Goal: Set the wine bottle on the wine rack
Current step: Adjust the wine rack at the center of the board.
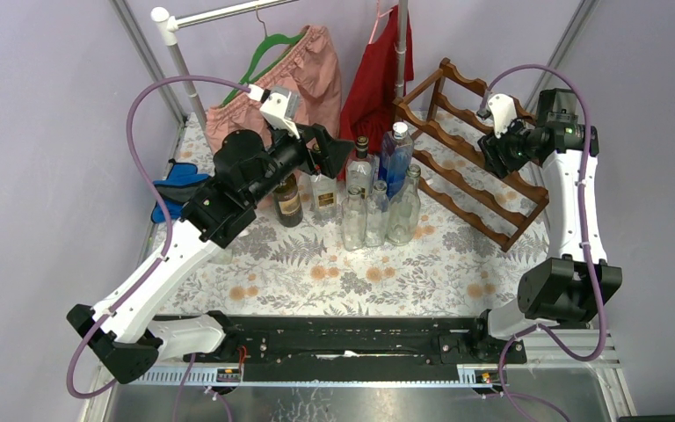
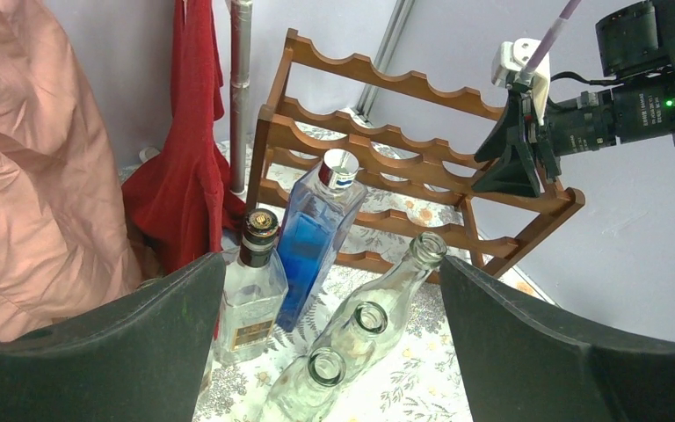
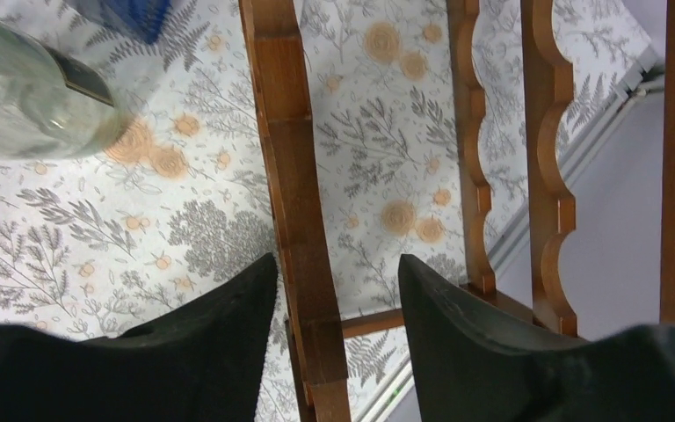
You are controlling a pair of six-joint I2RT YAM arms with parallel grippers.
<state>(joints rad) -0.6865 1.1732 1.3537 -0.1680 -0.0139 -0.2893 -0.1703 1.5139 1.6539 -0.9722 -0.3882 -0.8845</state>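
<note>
The reddish-brown wine rack stands at the back right of the flowered table, with no bottle on its rails. A dark wine bottle with a cream label stands upright left of a cluster of bottles, under my left arm. My left gripper hovers wide open above that cluster; three clear bottle necks show between its fingers. My right gripper is over the rack. Its jaws stand apart astride one wooden rail, holding nothing.
A blue bottle and a clear bottle with a black neck stand in the cluster. Pink shorts and a red garment hang from a rail at the back. A blue cloth lies at the left edge.
</note>
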